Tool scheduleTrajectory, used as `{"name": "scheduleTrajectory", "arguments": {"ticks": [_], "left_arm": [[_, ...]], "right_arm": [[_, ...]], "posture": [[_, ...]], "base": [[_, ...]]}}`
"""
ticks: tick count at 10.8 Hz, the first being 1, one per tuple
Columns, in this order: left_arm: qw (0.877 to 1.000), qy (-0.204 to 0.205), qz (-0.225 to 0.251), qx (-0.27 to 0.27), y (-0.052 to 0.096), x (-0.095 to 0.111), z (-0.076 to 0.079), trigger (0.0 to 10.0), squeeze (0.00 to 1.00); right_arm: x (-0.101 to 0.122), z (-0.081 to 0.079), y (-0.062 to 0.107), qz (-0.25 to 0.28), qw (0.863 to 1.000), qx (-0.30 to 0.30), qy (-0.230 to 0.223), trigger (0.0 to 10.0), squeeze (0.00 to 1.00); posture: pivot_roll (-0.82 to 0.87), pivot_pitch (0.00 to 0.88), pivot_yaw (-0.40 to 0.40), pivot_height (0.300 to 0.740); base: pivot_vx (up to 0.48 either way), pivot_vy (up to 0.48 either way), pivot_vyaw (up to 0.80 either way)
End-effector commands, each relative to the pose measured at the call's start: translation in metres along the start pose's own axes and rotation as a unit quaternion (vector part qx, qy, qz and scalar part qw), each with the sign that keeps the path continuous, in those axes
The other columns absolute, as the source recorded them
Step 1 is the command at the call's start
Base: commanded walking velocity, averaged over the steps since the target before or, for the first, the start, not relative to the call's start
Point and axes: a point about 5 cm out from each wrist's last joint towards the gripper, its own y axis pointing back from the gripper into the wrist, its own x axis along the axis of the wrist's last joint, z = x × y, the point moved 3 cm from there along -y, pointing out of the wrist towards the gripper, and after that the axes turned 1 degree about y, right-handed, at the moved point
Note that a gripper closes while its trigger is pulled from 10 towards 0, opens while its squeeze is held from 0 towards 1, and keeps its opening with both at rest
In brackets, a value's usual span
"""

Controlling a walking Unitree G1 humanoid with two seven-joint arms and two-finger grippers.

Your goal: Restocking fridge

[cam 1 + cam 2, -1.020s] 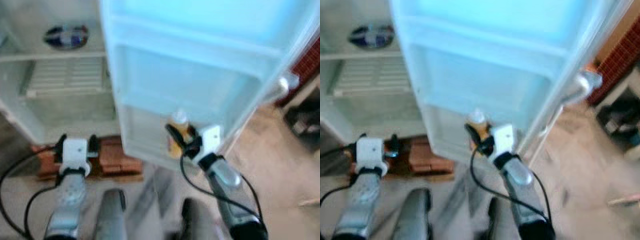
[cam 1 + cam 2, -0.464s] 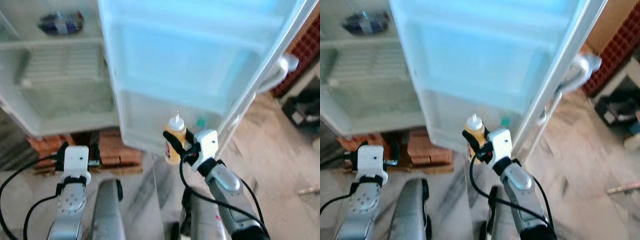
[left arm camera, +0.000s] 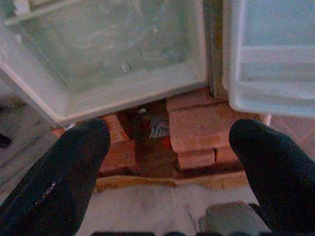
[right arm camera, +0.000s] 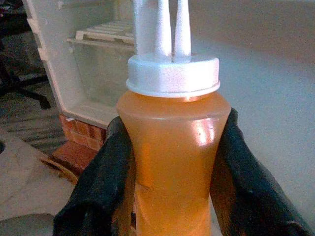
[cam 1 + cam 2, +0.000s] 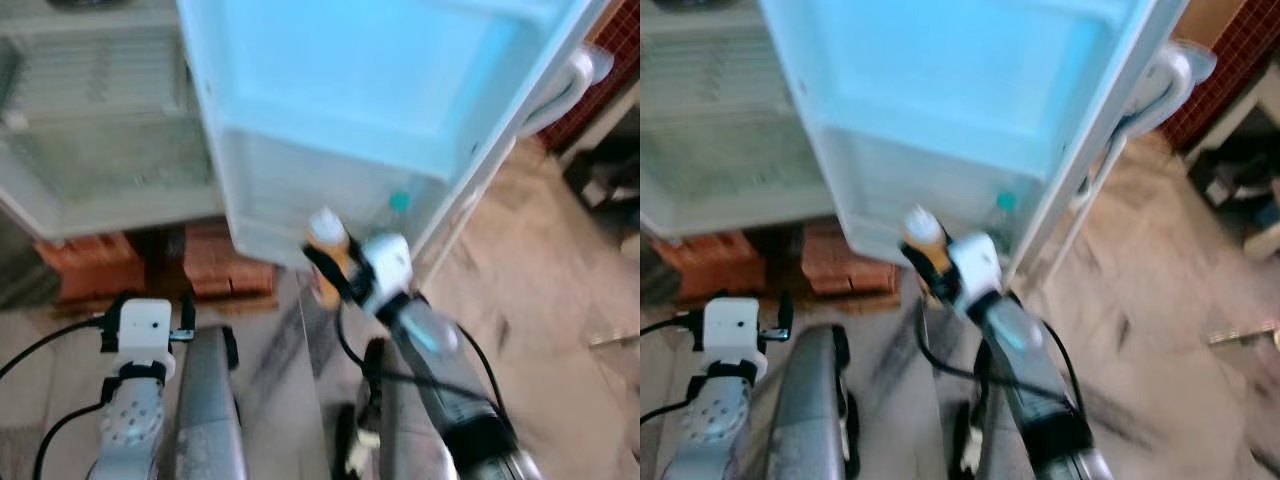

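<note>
My right gripper is shut on an orange squeeze bottle with a white nozzle cap, held upright just in front of the lowest shelf of the open fridge door. In the right wrist view the black fingers press both sides of the bottle. A bottle with a green cap stands in that lowest door shelf. My left gripper hangs low on the left, open and holding nothing, its fingers wide apart and pointed at the fridge's base.
The fridge body stands open at the left with an open space at the bottom. It rests on red bricks. The door's handle juts out at the right. Marble floor lies open to the right.
The whole view has shifted, so the fridge shelves sit higher in the picture. My right gripper with the bottle is closer to the door's lowest shelf. The left arm sits lower in view.
</note>
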Motion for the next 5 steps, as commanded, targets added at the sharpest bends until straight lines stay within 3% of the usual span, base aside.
{"name": "scheduleTrajectory", "arguments": {"ticks": [1,3,5], "left_arm": [[1.000,0.005,-0.005,-0.008,0.003,0.001,0.002,10.0,0.00],[1.000,0.010,-0.003,-0.028,0.019,0.013,0.006,10.0,0.00],[0.999,0.009,-0.014,-0.028,0.032,0.015,0.005,10.0,0.00]], "right_arm": [[-0.003,-0.001,0.000,-0.004,1.000,0.002,0.011,10.0,0.00],[0.007,0.010,-0.032,0.001,0.995,0.010,0.097,10.0,0.00],[0.020,0.022,-0.050,0.011,0.985,-0.004,0.172,10.0,0.00]], "posture": [[0.21,0.318,-0.093,0.539],[0.24,0.375,-0.104,0.539],[0.26,0.406,-0.110,0.539]], "base": [[0.000,0.000,0.00],[0.000,0.000,0.00],[0.000,0.000,0.00]]}}
